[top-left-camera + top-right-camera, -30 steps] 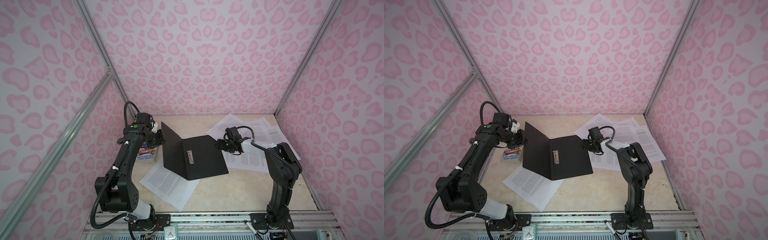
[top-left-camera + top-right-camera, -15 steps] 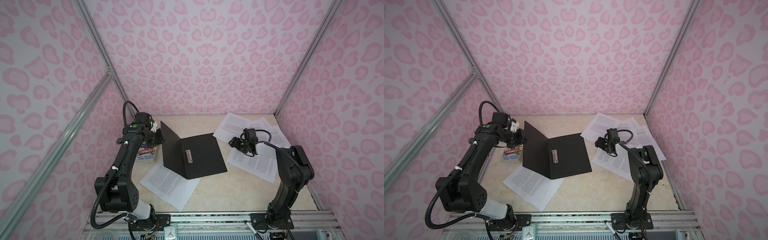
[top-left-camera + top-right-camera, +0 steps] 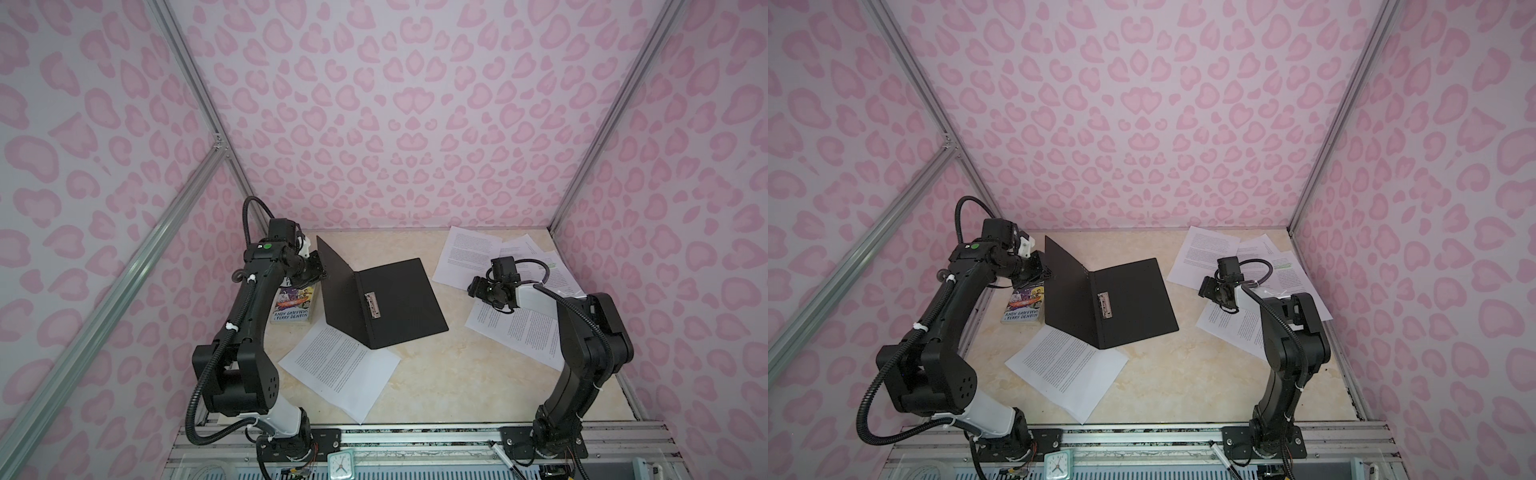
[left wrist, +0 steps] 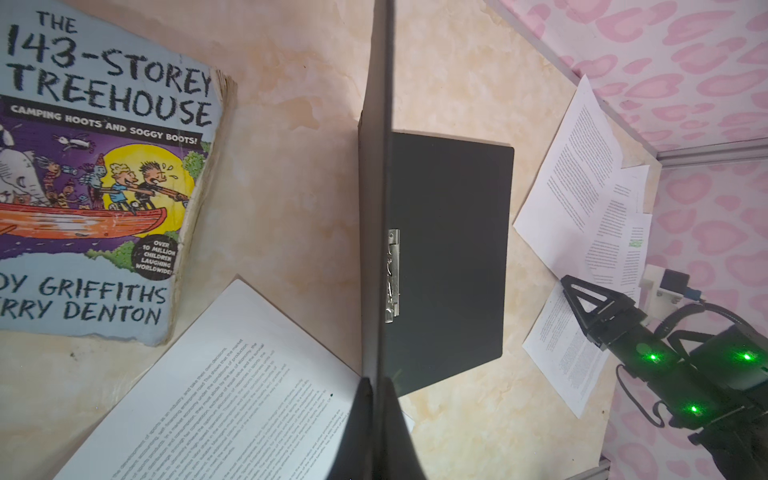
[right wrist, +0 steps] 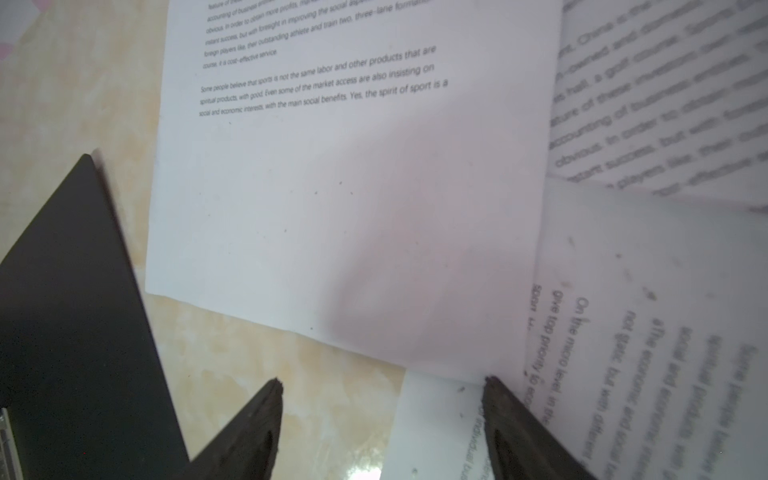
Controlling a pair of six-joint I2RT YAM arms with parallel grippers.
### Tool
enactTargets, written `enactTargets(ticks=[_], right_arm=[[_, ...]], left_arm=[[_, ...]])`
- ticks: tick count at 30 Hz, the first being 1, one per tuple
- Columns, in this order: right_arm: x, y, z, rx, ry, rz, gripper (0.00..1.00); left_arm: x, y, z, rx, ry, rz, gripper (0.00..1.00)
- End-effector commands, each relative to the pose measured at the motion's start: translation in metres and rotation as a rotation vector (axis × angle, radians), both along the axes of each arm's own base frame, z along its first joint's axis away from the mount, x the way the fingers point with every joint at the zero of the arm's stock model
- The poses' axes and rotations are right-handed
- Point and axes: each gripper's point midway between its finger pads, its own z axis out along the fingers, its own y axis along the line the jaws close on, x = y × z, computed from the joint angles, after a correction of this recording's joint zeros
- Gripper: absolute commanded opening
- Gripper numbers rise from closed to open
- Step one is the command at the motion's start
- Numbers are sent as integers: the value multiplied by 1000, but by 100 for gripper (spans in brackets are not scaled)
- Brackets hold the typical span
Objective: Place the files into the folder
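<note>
The black folder (image 3: 399,307) lies open mid-table in both top views, its metal clip (image 4: 392,276) at the spine. Its cover (image 3: 1065,286) stands upright, and my left gripper (image 4: 376,382) is shut on the cover's top edge. The files are loose white sheets. Several overlap at the back right (image 3: 465,257), one with a green line (image 3: 1283,266). Another sheet (image 3: 519,332) lies right of the folder, and one (image 3: 340,370) lies front left, partly under it. My right gripper (image 5: 382,380) hangs open and empty just above the right-hand sheets (image 5: 353,208), apart from the folder's right edge.
A colourful paperback book (image 3: 293,305) lies left of the folder under the left arm. Pink patterned walls close the back and both sides. A small clock (image 3: 340,465) sits on the front rail. Bare table (image 3: 457,374) shows in front of the folder.
My right gripper has drawn back to the right, from the folder's right edge to over the sheets. The left gripper still holds the cover upright.
</note>
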Motion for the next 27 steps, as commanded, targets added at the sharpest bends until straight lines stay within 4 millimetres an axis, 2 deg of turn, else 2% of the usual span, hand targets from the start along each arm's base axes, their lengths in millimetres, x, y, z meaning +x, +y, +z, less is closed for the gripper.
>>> enactTargets(ticks=[1, 4, 8, 13, 15, 17, 20, 24, 27], right_arm=[[-22, -12, -16, -61, 99, -18, 76], [-17, -1, -4, -73, 72, 18, 76], [-10, 17, 21, -157, 22, 68, 76], [4, 52, 46, -188, -37, 173, 76], [11, 71, 45, -137, -41, 229, 77], [16, 88, 36, -76, -16, 277, 76], [19, 104, 25, -57, 1, 317, 76], [19, 112, 10, -41, 27, 330, 76], [17, 108, -2, -59, 65, 307, 76]], left_arm=[[2, -1, -2, 0, -6, -22, 3], [6, -4, -6, -15, -1, -42, 3], [15, 3, -10, 26, 5, -25, 3], [20, 7, -17, 46, 22, -24, 3], [19, 9, -22, 58, 35, -20, 3], [19, 12, -27, 76, 43, -13, 3], [21, 15, -38, 89, 62, -11, 3], [26, 17, -51, 98, 89, -3, 4], [30, 22, -55, 108, 88, 12, 6]])
